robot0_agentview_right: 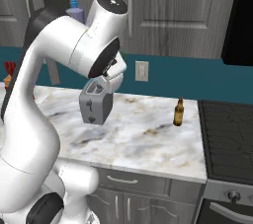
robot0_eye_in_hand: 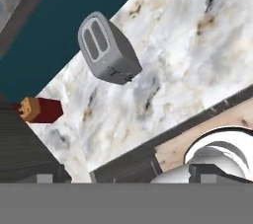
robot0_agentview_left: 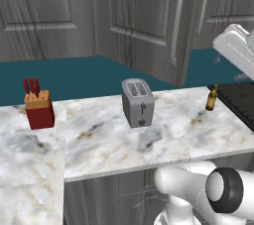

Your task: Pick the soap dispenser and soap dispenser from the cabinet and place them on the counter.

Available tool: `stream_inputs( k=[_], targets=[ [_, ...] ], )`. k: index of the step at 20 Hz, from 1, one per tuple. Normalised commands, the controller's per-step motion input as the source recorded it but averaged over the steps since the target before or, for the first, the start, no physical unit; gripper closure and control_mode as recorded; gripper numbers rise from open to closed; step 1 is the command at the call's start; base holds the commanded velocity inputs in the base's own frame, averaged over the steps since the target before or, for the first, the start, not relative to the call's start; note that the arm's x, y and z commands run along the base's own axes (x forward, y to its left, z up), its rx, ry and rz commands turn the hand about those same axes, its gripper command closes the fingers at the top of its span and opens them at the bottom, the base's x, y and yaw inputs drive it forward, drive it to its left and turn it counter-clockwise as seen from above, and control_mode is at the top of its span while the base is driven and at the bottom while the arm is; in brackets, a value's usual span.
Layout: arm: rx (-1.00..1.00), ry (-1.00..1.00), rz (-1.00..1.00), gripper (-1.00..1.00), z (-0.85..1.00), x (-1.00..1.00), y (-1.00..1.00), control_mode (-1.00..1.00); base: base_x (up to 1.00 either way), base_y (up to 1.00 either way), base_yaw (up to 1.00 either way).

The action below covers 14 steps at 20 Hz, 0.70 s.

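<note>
No legible writing on any item. At 9 o'clock on the tabletop (robot0_agentview_left: 99, 144): red knife block (robot0_agentview_left: 39, 110) holding red-handled knives. Centre: grey toaster (robot0_agentview_left: 138, 102), slots empty. At 3 o'clock: brown bottle (robot0_agentview_left: 212, 98), beside the black cooktop (robot0_agentview_left: 243, 101). One soap dispenser (robot0_agentview_right: 74, 8) inside the open cabinet (robot0_agentview_right: 168, 11), at 11 o'clock in the right base view, partly hidden by the arm. Fingers (robot0_eye_in_hand: 45, 178) spread fully apart, gripping nothing.

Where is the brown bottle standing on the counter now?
The brown bottle stands upright on the counter, right of the toaster and beside the dark stove.
</note>
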Motion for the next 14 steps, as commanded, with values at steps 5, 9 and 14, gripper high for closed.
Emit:
stream_inputs(
  k=[5,9,14],
  targets=[
    [0.19,0.14,-0.03,-1.00,-0.01,0.00,0.02,-1.00,0.00,0.00,0.00],
    [0.13,0.08,-0.02,-1.00,0.03,0.00,0.14,-1.00,0.00,0.00,0.00],
    [0.12,0.03,0.00,-1.00,0.08,0.01,0.22,-1.00,0.00,0.00,0.00]
  ],
)
